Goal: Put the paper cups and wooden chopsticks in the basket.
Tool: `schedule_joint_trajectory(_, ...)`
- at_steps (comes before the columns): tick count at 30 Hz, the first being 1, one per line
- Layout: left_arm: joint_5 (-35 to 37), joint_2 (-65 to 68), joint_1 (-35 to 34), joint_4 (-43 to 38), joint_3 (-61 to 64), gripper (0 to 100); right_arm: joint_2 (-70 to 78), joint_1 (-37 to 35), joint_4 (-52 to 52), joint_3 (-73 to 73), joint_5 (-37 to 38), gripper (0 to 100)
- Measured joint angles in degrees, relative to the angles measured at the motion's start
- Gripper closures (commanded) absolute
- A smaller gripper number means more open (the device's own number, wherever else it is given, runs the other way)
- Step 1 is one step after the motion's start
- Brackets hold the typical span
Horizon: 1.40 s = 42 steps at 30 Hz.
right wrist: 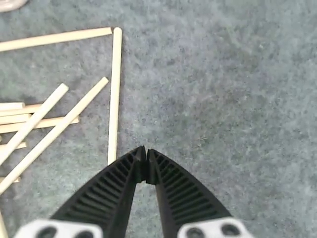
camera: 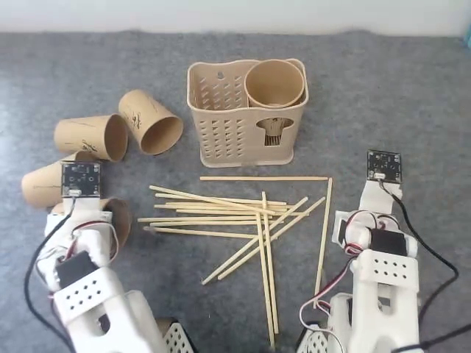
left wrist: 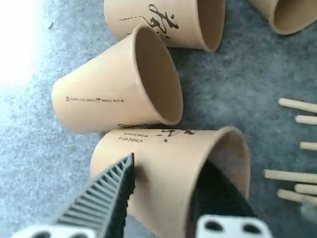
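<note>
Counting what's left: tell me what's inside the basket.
One paper cup stands upright in the basket's right compartment; the other compartment's floor and beneath the cup are hidden.

Five paper cups (camera: 151,121) in all: one upright in the basket (camera: 221,140), four on their sides on the worktop (camera: 412,95). One basket, with two compartments. The loose wooden chopsticks (camera: 263,178) number about eleven — they cross and overlap in the pile, so the exact count is unsure. Two arms (camera: 383,279).
</note>
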Motion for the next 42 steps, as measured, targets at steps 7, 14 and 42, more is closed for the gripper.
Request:
schedule_joint_trajectory(7, 0.00, 0.09, -0.09, 4.75, -3.87, 99, 0.00, 0.00, -0.09, 0.00, 0.00, 99.1)
schedule_joint_trajectory(14, 6.24, 0.97, 3.60, 23.03, -15.74, 99, 0.00, 0.09, -2.29, 1.32, 0.00, 99.1)
schedule_joint_trajectory(42, 36.13, 30.42, 39.74, 49.76, -80.62, 98, 0.00, 0.09, -3.34, 2.37, 0.00, 99.1)
